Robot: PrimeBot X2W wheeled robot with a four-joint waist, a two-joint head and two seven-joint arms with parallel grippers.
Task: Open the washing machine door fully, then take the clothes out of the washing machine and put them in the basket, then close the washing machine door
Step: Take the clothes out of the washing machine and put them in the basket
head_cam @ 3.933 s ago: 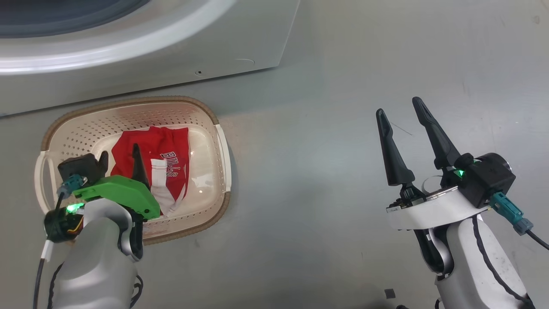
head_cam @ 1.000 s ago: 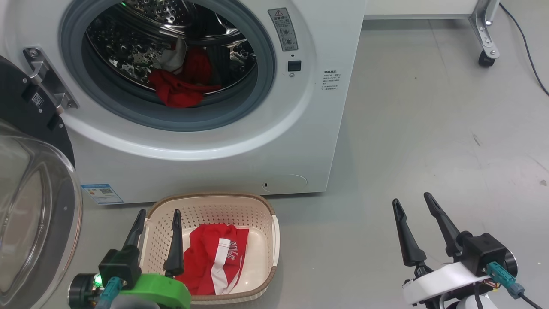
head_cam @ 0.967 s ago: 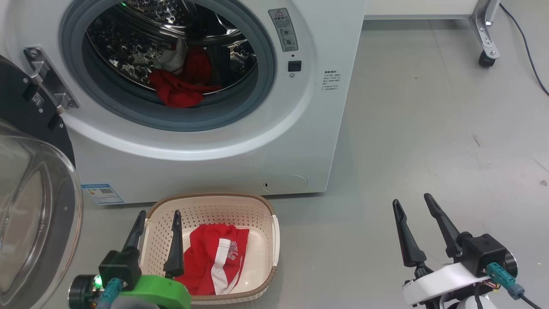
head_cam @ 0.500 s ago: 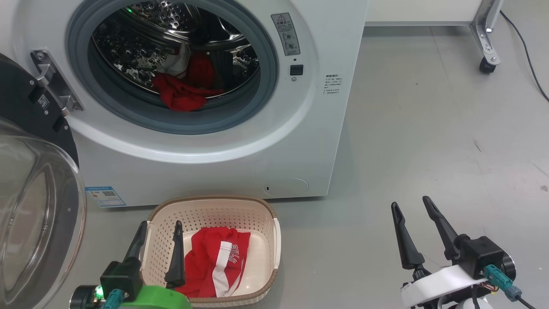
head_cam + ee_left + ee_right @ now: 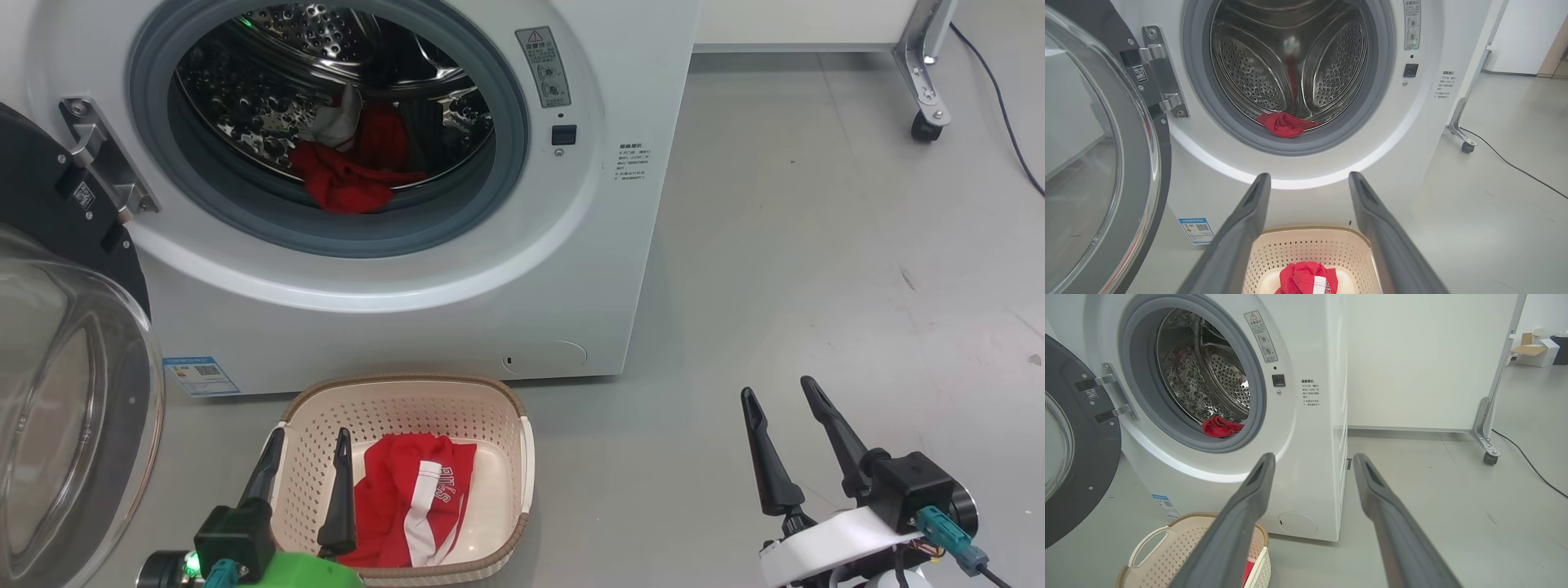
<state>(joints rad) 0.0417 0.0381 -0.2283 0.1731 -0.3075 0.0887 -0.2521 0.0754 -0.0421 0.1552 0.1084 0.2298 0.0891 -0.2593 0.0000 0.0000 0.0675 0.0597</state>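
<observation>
The white washing machine (image 5: 571, 269) stands ahead with its door (image 5: 73, 384) swung wide open to the left; the door (image 5: 1106, 155) fills the left of the left wrist view. Red clothes (image 5: 347, 175) lie at the front of the steel drum, the same clothes (image 5: 1284, 123) (image 5: 1220, 426) showing in both wrist views. The cream basket (image 5: 506, 425) sits on the floor before the machine, holding a red and white "BULLS" garment (image 5: 408, 506). My left gripper (image 5: 309, 441) hangs open over the basket's left side, holding nothing. My right gripper (image 5: 777, 392) is open above bare floor, right of the basket.
A grey floor (image 5: 816, 245) stretches to the right of the machine. A white panel on a castor leg (image 5: 922, 122) stands at the back right, with a black cable (image 5: 1000, 98) trailing over the floor beside it.
The camera first rose from the basket to take in the machine. Over the last second both grippers have slid slightly down the picture; clothes and basket lie unchanged.
</observation>
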